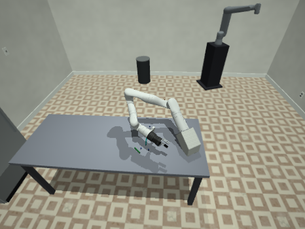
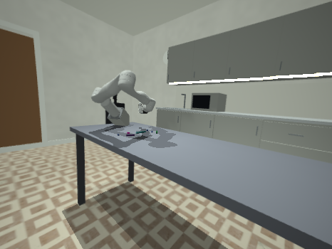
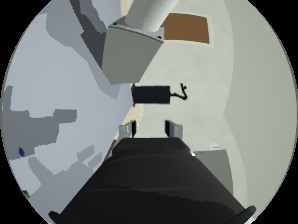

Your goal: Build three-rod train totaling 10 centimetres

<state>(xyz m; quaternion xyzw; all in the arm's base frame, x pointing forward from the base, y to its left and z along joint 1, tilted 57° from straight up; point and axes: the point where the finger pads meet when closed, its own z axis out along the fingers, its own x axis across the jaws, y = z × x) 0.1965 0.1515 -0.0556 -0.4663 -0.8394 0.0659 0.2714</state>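
Observation:
Several small rods lie on the grey table under my arm. In the top view I see a green rod (image 1: 137, 150), a turquoise rod (image 1: 145, 140) and tiny blue rods (image 1: 150, 126) near them. The exterior view shows the same cluster, with a magenta rod (image 2: 130, 134), the green rod (image 2: 140, 132) and a blue rod (image 2: 157, 131). My gripper (image 1: 165, 143) hangs above the table to the right of the rods, tilted nearly level, open and empty. It also shows in the exterior view (image 2: 142, 108). In the wrist view the open fingers point at the arm's base, and a blue rod (image 3: 21, 152) shows at the left edge.
The arm's white base block (image 1: 190, 141) stands on the table's right end, close to the gripper. A black cylinder (image 1: 143, 69) and a black pedestal with a grey arm (image 1: 214, 65) stand on the floor far behind.

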